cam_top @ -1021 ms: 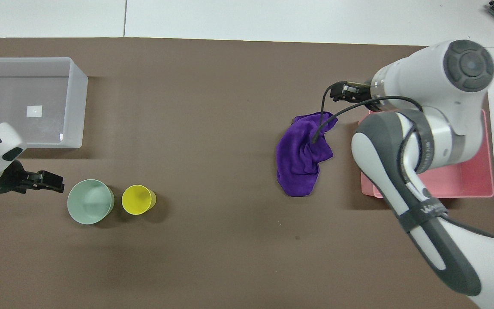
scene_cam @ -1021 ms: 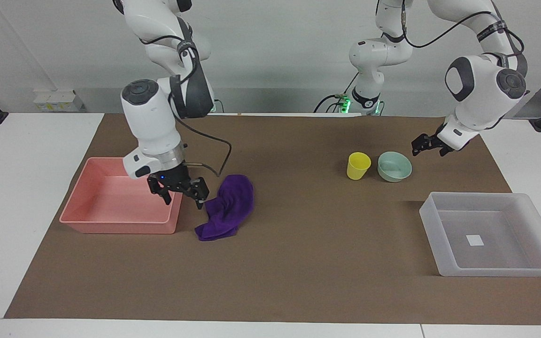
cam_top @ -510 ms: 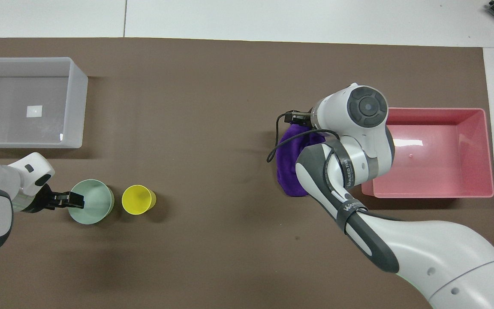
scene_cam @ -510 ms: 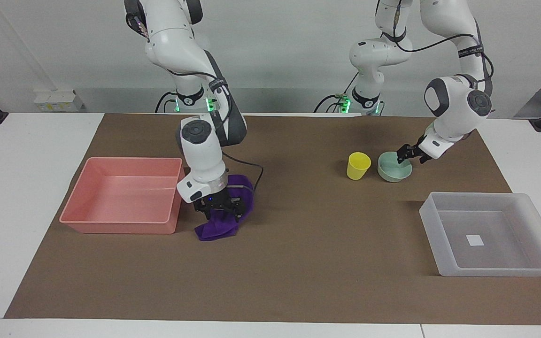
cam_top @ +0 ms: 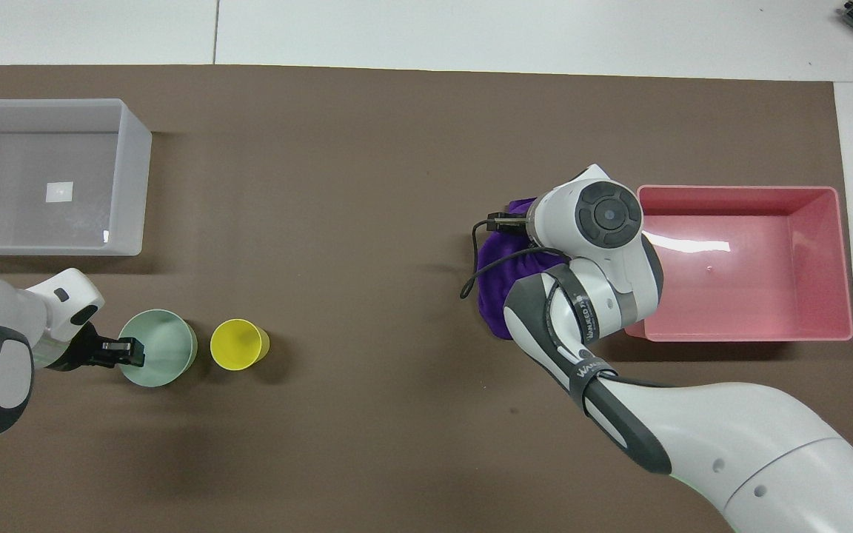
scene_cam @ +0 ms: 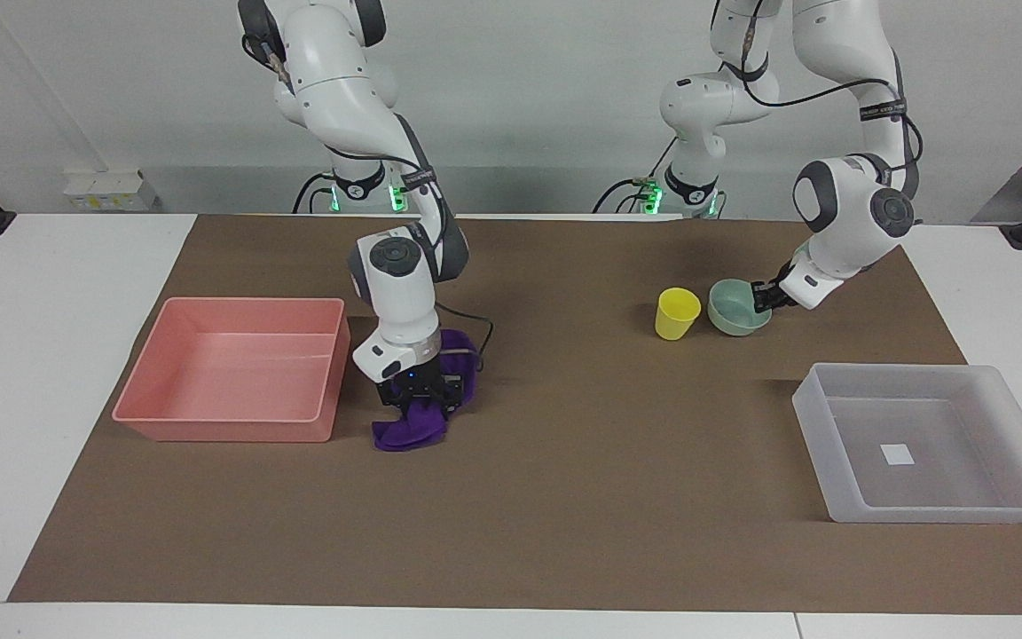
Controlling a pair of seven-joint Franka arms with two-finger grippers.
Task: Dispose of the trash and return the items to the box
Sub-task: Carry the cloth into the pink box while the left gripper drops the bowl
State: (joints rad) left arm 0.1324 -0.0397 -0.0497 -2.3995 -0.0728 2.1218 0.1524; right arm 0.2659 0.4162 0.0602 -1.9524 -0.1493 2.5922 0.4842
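Observation:
The purple rag [scene_cam: 409, 435] lies bunched on the brown mat beside the pink tray [scene_cam: 227, 430]. My right gripper [scene_cam: 420, 406] is pressed down into it, its fingers still open but closing on the cloth. In the overhead view the right wrist covers most of the rag [cam_top: 497, 274]. At the left arm's end, the mint bowl [scene_cam: 728, 311] sits beside the yellow cup [scene_cam: 677, 312]. My left gripper [scene_cam: 764, 295] pinches the bowl's rim on the side away from the cup, and the bowl tips slightly. The translucent box [scene_cam: 808, 404] holds only its white sticker.
The pink tray [cam_top: 737, 329] has nothing in it and stands at the right arm's end. The box [cam_top: 138, 185] lies farther from the robots than the bowl [cam_top: 164, 344] and cup [cam_top: 238, 344]. Brown mat stretches bare between the two groups.
My right gripper came from over the pink tray's edge down onto the rag and has begun to close. My left gripper reached the bowl's rim and closed on it, tipping the bowl.

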